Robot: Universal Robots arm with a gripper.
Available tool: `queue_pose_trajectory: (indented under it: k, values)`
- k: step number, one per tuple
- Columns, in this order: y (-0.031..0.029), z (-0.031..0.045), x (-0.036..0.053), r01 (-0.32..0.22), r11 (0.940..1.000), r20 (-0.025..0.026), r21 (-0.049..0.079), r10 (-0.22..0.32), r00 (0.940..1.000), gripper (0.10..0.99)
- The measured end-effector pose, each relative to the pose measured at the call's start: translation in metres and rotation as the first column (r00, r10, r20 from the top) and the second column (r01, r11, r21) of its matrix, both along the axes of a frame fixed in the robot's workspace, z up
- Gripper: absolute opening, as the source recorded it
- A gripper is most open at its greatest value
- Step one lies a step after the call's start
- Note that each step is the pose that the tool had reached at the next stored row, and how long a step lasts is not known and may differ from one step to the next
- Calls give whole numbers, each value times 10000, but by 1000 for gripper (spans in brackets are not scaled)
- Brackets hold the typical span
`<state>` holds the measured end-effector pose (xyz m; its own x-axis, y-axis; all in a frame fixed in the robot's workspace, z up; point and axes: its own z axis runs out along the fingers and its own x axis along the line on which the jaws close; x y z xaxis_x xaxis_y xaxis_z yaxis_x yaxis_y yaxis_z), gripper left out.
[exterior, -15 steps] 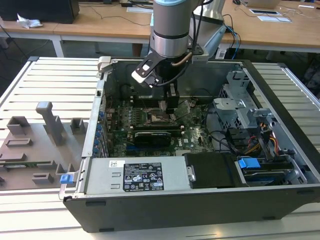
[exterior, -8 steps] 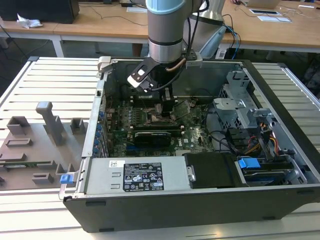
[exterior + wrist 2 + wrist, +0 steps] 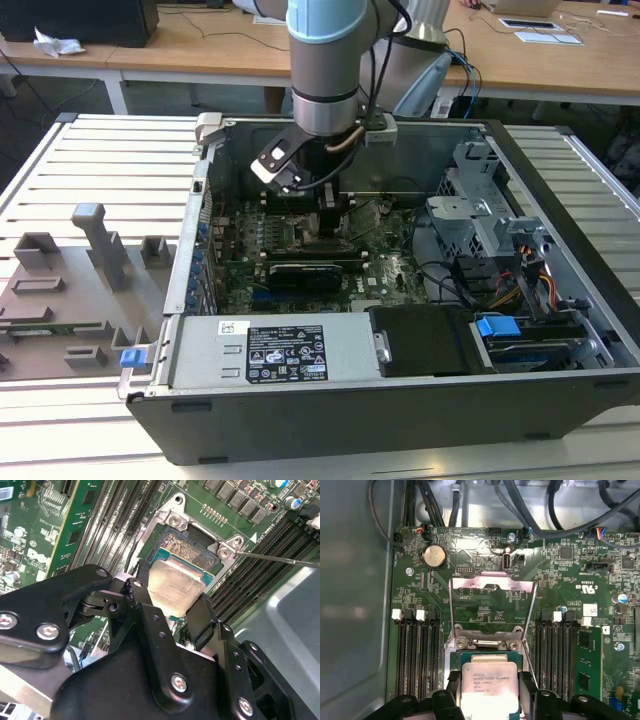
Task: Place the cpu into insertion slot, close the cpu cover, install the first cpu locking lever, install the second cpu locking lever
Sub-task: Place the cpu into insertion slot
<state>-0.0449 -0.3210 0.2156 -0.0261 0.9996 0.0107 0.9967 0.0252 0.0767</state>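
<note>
Right over the socket (image 3: 192,547), the cpu (image 3: 489,687) is clamped by its edges between the jaws, with the cover (image 3: 470,583) flipped up beyond it. Light, stiff chip, probably fragile underneath, so edges only.

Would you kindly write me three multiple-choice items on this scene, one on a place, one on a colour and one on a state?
1. Where is the cpu? A. between the fingers over the socket; B. on the floor; C. in a person's hand.
2. What colour is the motherboard? A. blue; B. green; C. red.
3. How is the cpu cover? A. shut flat; B. swung open; C. bent double.
Answers: 1 A, the fingers grip its edges above the exposed contacts. 2 B, the board is green in both wrist views. 3 B, the frame stands raised off the socket.
</note>
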Motion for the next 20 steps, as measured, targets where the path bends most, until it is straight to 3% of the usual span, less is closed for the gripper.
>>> queue_pose_trajectory:
  k: [8,20]
  values:
    - [15,-123,-49,159,9999,1,2,-159,9999,541]
    - [17,-161,-48,377,9993,0,-28,-377,9993,541]
